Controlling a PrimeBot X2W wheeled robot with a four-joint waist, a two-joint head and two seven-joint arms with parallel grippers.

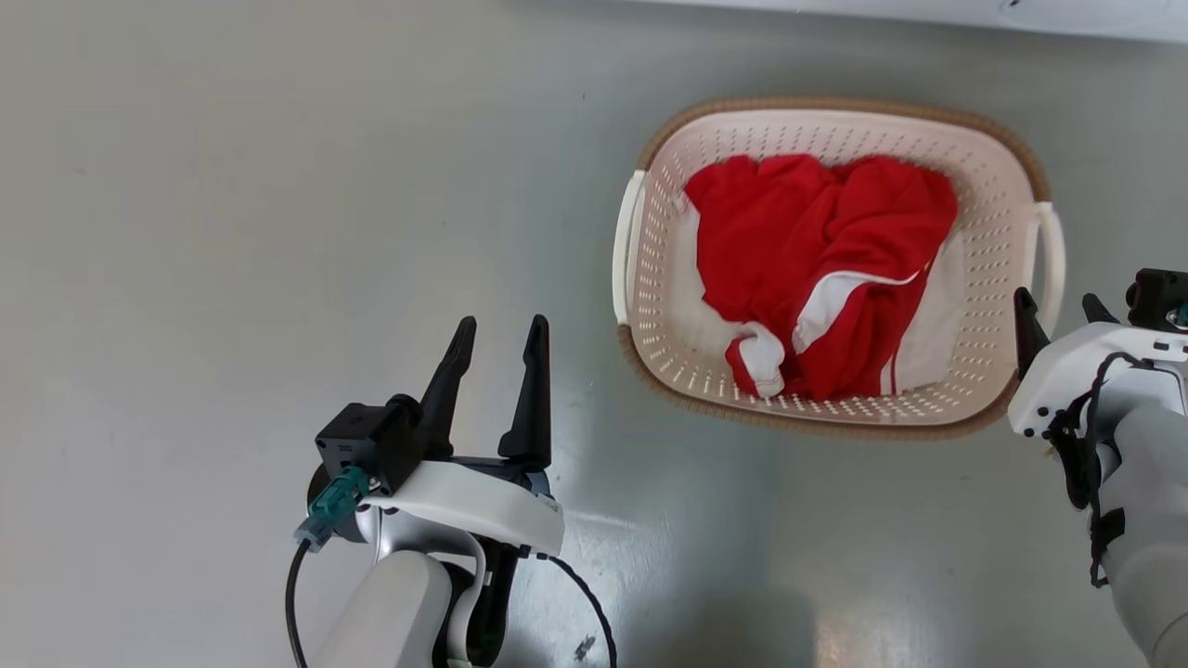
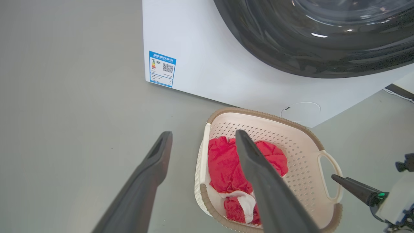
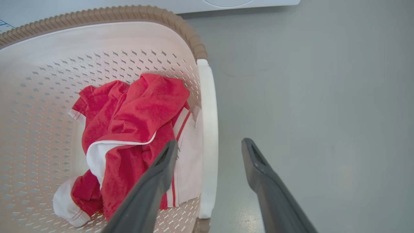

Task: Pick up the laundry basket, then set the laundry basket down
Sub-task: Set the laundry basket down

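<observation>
Down on the grey floor (image 1: 278, 186), upright and level: the basket (image 1: 998, 250). Tucked in close to the front of the white washer (image 2: 226, 71), near its lower corner. Inside, a red-and-white garment (image 1: 817, 241), crumpled on the bottom.

Over to the left claw (image 1: 502, 323): spread wide, gripping nothing, hanging above bare floor, well apart from the basket's left handle (image 1: 626, 246).

Now to the right claw (image 1: 1056, 297): wide as well, nothing clamped, sitting right at the basket's right handle (image 1: 1053, 250). Through the right wrist view, one finger (image 3: 152, 184) over the inside of the basket above the garment, the other out over the floor, with the white loop in the gap between. Touching the loop or just clear of it? Impossible to tell from here.
</observation>
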